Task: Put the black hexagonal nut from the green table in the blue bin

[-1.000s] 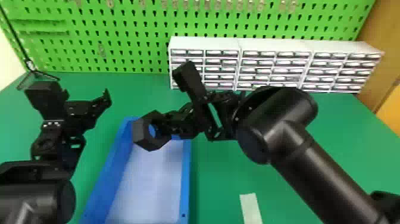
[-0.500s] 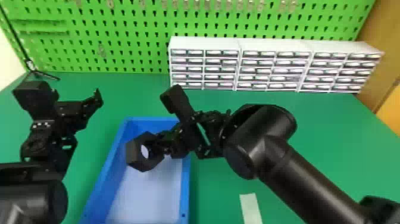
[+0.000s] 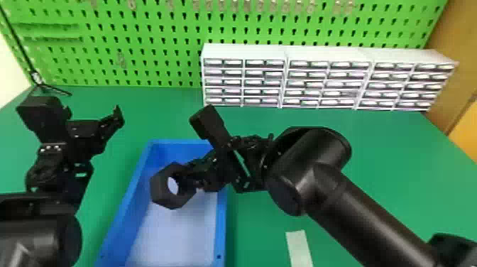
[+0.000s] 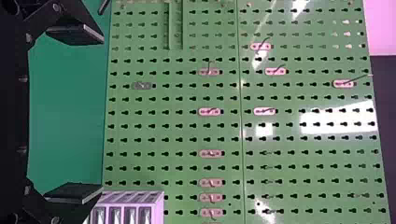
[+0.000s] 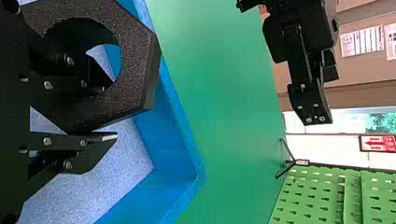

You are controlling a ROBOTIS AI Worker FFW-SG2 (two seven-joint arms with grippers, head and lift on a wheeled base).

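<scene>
Change: over the last second, we are seeing the nut (image 3: 160, 191) sliding down the head view, from near the bin's upper left corner towards its floor. The right arm is shifting left with it, and most of that travel is falling in the first half; the last half second is bringing only a small drop. The left arm is edging slightly outward, then holding at left of frame.

Right gripper (image 5: 105, 111): starting to open around one side wall of the nut, one finger running through the hole, the other lying along the outside. We are reading the hold as loosening and off-centre.

Left gripper (image 4: 101, 114): standing wide apart, holding nothing, waiting.

Position: the nut is hanging tilted at lower left of centre, within the outline of the bin (image 3: 221, 227); the table (image 3: 255, 220) is showing to the right. We are not managing to tell how high above the floor it is hanging.

Meaning: we are judging the carrying nearly finished, with the release now beginning. We are expecting the finger in the hole to be the snag: on opening, it could be dragging the nut along, so a straight withdrawal is looking wise.
</scene>
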